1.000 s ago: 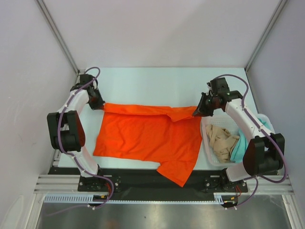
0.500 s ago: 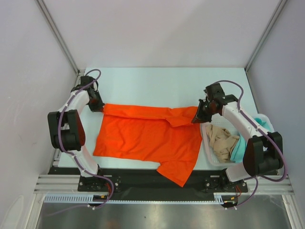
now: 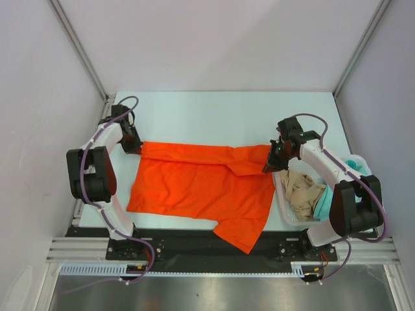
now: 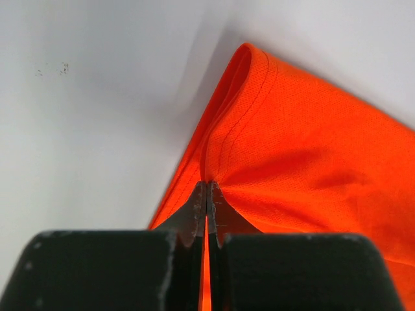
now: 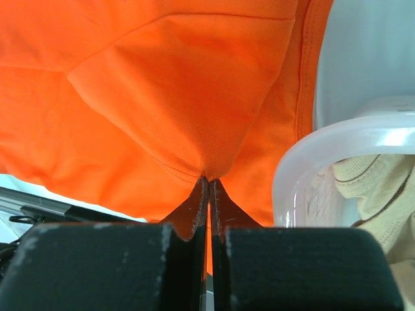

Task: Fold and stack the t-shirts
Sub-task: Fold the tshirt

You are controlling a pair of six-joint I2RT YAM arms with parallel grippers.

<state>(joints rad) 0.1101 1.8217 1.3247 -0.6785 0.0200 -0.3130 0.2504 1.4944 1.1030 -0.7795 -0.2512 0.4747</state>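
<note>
Left pincer (image 4: 207, 189) is pinched tight on a folded corner of the orange shirt (image 3: 194, 188) at the far left of the desk (image 3: 214, 113). The right pincer (image 5: 209, 184) is likewise clamped on a pucker of the same shirt at its far right edge, just beside the rim of the white basket (image 5: 305, 149). The shirt lies spread across the middle of the desk, a narrow band along its far edge turned over; the beige shirt (image 3: 301, 191) and teal shirt (image 3: 326, 201) lie bunched in the basket. This looks like a lengthwise fold, so both arms should lower the turned-over edge onto the shirt at matching pace, with the cloth taut between them, and let go. The right arm should steer clear of the basket rim.
</note>
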